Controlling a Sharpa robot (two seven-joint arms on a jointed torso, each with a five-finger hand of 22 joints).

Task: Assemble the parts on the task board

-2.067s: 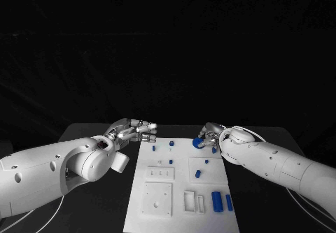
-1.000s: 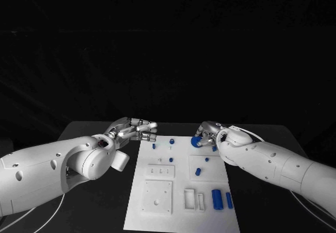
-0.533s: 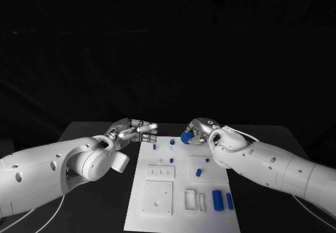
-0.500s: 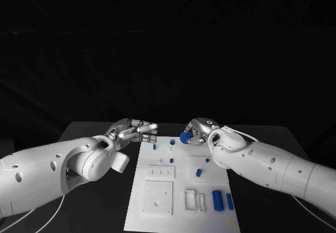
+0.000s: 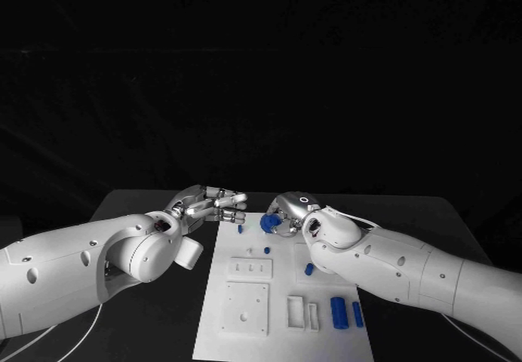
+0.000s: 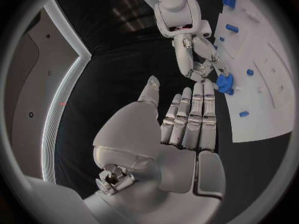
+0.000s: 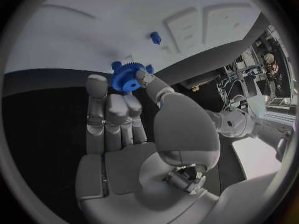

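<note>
The right hand pinches a blue gear in its fingers above the task board, while the left hand hovers beside it, fingers apart and empty.

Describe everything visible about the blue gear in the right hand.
The gear is a small blue wheel, plastic by its look, with fine teeth round its rim and a raised round hub in the middle. The right hand pinches it at its fingertips, clear of the surface, over the far end of the board. In the head view it shows between the two hands, the left hand close by but not touching it.
</note>
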